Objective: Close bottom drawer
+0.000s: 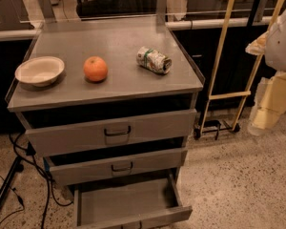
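The grey cabinet [124, 87] stands in the middle, on a speckled floor. The bottom drawer [128, 205] is at the lower edge of the view, pulled far out, so its inner floor shows; its front is partly cut off by the picture edge. The middle drawer [86, 171] and the top drawer [66, 137] above it stand out a little too. On the cabinet top lie a white bowl [39, 70], an orange [95, 68] and a dented can [154, 60] on its side. The gripper [271, 104] hangs at the far right edge, well apart from the drawer, beside a yellow hand truck [224, 95]. The gripper is spread wide open.
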Tool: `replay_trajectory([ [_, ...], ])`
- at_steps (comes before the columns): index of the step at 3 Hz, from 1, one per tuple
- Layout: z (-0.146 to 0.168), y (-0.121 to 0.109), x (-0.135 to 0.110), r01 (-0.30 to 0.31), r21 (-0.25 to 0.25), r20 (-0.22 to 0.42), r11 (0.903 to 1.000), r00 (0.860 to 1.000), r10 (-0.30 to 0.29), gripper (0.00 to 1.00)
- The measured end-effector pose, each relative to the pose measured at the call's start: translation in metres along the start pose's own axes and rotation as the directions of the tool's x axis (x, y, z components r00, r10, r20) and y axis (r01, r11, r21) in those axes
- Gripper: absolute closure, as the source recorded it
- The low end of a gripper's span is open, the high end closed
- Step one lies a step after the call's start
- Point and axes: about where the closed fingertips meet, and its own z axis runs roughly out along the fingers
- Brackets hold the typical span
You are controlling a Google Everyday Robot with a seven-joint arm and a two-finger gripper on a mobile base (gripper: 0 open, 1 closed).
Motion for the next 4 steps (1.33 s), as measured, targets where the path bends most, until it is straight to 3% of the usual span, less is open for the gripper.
replay_trajectory([
  [1,0.0,0.0,0.0,0.0,0.0,0.0,1.0,1.0,0.0,0.0],
  [2,0.0,0.0,0.0,0.0,0.0,0.0,1.0,1.0,0.0,0.16],
  [4,0.0,0.0,0.0,0.0,0.0,0.0,1.0,1.0,0.0,0.62],
])
